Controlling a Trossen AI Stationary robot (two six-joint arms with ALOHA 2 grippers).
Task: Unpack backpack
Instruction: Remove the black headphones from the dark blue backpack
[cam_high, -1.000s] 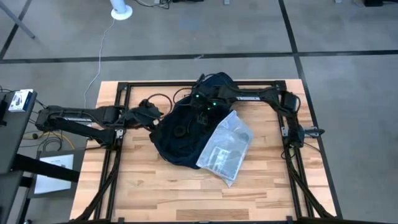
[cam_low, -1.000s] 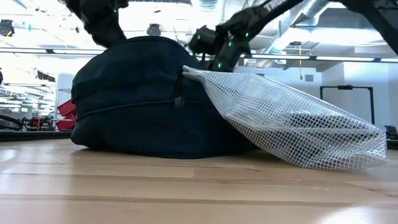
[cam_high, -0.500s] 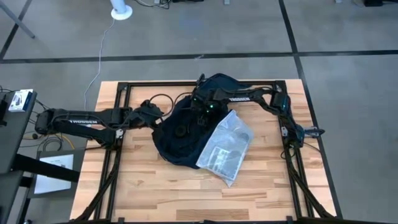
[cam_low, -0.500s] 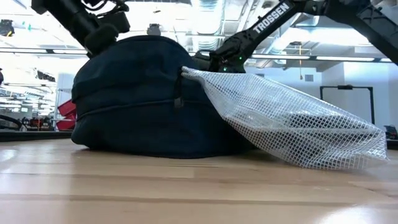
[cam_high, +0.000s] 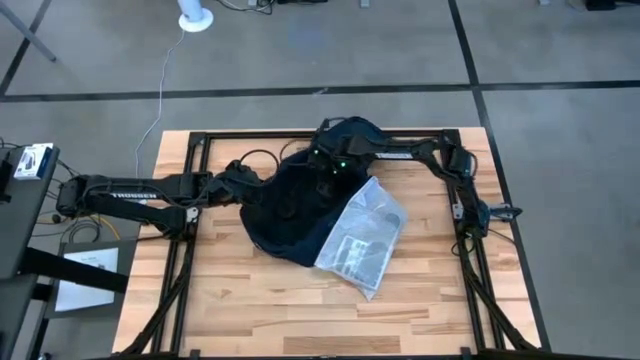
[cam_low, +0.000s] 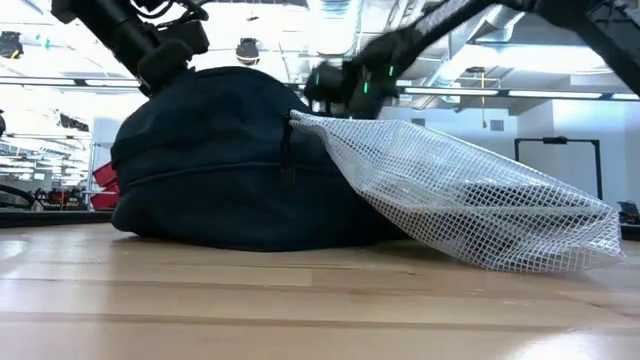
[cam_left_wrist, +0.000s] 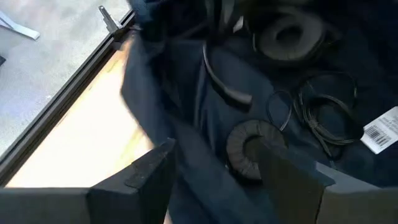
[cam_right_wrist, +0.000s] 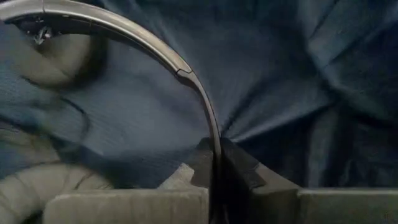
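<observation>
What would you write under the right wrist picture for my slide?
The right gripper shut on the headphones' headband, inside the dark navy backpack.

The backpack (cam_high: 295, 205) lies at the frame's centre on the table (cam_high: 250, 310). A mesh pouch (cam_high: 362, 237) leans against its right side. Headphones (cam_left_wrist: 267, 81) lie inside it.

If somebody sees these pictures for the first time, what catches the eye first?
The big navy backpack at the table's middle, with a clear mesh pouch leaning on its right side. Headphones lie in its opening; the right tool is shut on their headband, and the left tool stands open over an earcup.
</observation>
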